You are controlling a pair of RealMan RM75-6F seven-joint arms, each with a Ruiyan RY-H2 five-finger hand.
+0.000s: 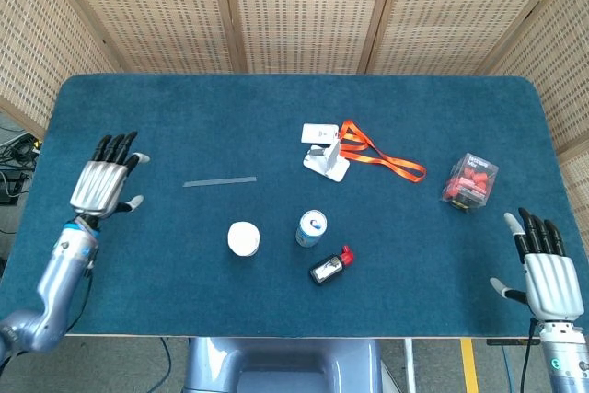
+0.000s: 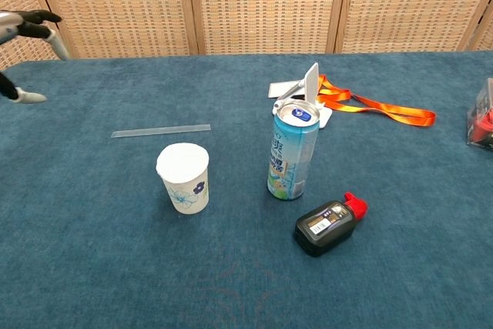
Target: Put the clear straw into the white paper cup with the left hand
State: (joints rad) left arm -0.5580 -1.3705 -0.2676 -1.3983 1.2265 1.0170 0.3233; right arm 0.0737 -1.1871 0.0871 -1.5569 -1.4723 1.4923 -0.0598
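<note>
Your left hand sits at mid-left, fingers spread, empty. The clear straw lies flat just above the white paper cup, left of centre. Your right hand, lower right, fingers apart. Can lettering unreadable.
</note>
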